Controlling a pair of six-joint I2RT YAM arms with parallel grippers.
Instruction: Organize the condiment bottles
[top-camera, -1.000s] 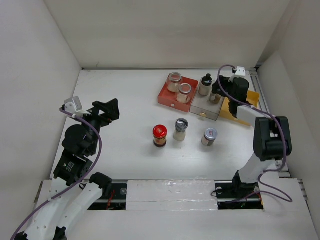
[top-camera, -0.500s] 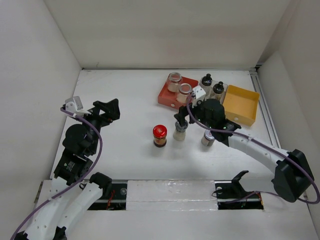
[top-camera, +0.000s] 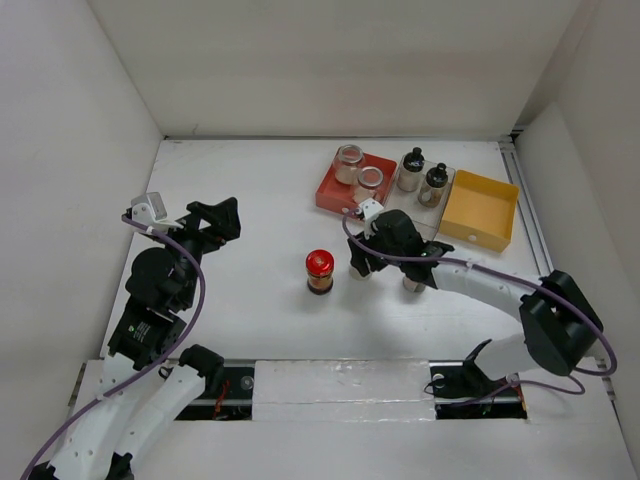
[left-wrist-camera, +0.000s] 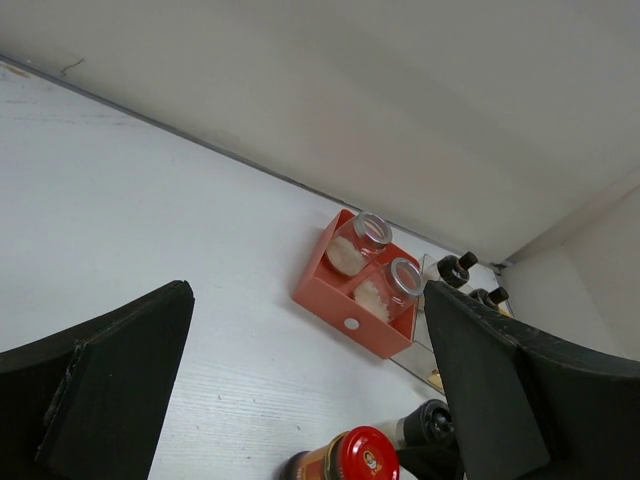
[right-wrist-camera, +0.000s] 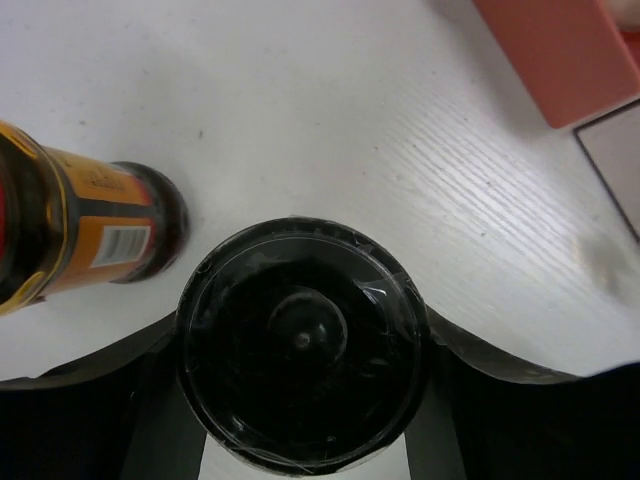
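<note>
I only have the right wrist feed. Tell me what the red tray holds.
Observer: The red tray holds two silver-rimmed jars, side by side.
Operator: Now the tray next to it.
Observer: The clear tray holds two black-capped bottles, standing upright at its far end.
Operator: Report the left arm.
Observer: The left gripper is open and holds nothing, over the left part of the table, well away from the trays.
</note>
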